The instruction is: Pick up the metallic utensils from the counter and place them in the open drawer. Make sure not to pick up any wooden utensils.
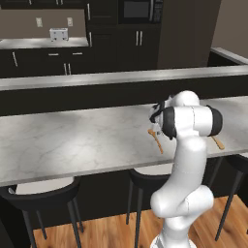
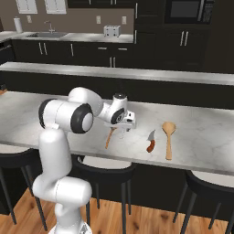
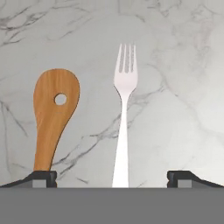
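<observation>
Fork (image 3: 124,109) lies flat on the marbled worktop (image 3: 183,87) at centre frame in the hand view, tines toward the top. Just to its left, apart from it, lies a wooden spoon (image 3: 51,118) with a hole in its bowl. End effector (image 3: 112,178) stands wide open at the bottom, gripping nothing.

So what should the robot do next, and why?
Probably lower straight down and close the jaws on the fork. The gripper is open above the counter, the fork's handle lies between its tips, and the wooden spoon lies by one tip, so keep clear.
</observation>
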Available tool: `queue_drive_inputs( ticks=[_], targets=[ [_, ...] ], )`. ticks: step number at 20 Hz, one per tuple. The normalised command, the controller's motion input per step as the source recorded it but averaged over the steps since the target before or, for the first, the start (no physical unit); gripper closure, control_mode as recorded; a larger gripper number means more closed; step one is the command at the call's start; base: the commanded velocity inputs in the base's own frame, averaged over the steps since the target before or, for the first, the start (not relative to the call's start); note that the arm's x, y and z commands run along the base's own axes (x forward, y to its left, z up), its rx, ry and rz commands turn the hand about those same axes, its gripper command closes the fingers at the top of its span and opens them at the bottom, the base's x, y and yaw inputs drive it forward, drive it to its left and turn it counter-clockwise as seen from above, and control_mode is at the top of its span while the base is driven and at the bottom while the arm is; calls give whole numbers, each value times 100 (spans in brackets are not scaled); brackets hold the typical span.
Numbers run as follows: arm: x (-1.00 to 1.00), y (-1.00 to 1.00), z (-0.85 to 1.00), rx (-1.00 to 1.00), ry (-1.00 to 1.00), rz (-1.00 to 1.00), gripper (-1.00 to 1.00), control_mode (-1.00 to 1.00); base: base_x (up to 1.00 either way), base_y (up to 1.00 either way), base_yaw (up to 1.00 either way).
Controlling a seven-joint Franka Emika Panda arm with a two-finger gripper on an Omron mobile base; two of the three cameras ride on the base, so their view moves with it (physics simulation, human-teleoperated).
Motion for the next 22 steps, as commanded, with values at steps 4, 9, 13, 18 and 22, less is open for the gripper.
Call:
queue_drive_inputs(
  ticks=[4, 9, 13, 18, 22],
  targets=[
    [48, 0, -19, 0, 0, 0, -100, -100, 0, 0, 0],
    [39, -1, -17, 0, 0, 0, -100, -100, 0, 0, 0],
    [19, -11, -10, 0, 0, 0, -100, -100, 0, 0, 0],
    [7, -5, -10, 0, 0, 0, -100, -100, 0, 0, 0],
    [4, 0, -19, 0, 0, 0, -100, -100, 0, 0, 0]
  ],
)
